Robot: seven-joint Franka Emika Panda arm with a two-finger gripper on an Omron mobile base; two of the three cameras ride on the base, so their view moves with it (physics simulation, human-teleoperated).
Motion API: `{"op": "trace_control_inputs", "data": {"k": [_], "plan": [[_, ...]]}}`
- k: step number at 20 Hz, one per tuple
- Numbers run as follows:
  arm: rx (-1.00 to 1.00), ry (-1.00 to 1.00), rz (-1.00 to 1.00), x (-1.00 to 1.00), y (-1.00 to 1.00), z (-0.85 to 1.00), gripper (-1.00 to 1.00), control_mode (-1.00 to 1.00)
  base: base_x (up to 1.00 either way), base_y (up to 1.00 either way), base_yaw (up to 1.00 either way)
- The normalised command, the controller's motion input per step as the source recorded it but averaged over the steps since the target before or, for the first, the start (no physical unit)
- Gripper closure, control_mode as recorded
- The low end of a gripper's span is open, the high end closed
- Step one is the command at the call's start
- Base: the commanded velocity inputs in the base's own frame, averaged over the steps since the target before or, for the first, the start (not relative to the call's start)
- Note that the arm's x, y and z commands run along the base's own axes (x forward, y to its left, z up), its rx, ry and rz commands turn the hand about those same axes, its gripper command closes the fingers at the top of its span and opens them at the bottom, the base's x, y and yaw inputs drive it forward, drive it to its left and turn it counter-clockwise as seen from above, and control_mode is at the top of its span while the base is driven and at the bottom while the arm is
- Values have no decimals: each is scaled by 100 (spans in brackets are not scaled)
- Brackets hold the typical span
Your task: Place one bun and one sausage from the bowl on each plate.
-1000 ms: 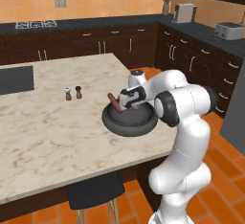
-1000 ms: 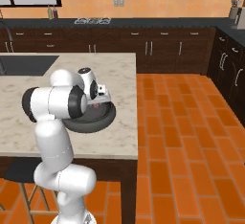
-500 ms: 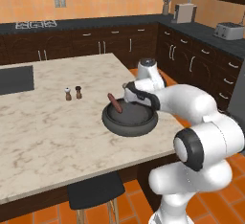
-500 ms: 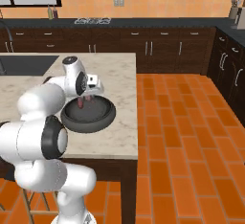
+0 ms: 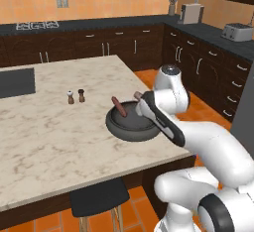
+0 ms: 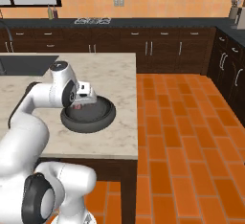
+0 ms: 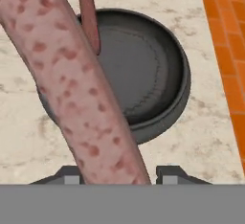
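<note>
My gripper [image 7: 122, 175] is shut on a thick pink speckled sausage [image 7: 81, 89], which rises from between the fingertips and hangs over the wide dark bowl [image 7: 143, 74]. A second, slimmer red-brown sausage [image 7: 89, 17] leans on the bowl's far rim. In the left base view the gripper [image 5: 142, 101] sits at the right rim of the bowl [image 5: 130, 127], with the red-brown sausage [image 5: 118, 106] on the rim to its left. From the right base the gripper [image 6: 83, 99] is above the bowl [image 6: 91, 117]. Buns and plates are out of view.
Salt and pepper shakers [image 5: 75, 96] stand on the marble island left of the bowl. A dark sink recess [image 5: 15, 82] lies at the island's far left. The island's edge [image 5: 168, 149] runs close by the bowl. A black stool [image 5: 99, 199] is tucked under the near side.
The arm has swung out and stretched, its elbow dropping to the side. The hand has stayed at the bowl with the pink sausage. The red-brown sausage has not moved.
</note>
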Motion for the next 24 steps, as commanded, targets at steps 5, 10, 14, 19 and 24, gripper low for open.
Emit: {"op": "trace_control_inputs", "data": {"k": [5,10,14,19,24], "plan": [[0,0,0,0,0,0,100,100,-100,76,14],[0,0,0,0,0,0,100,100,-97,88,47],[0,0,0,0,0,0,100,100,-49,100,43],[0,0,0,0,0,0,100,100,35,100,14],[0,0,0,0,0,0,100,100,95,100,-4]]}}
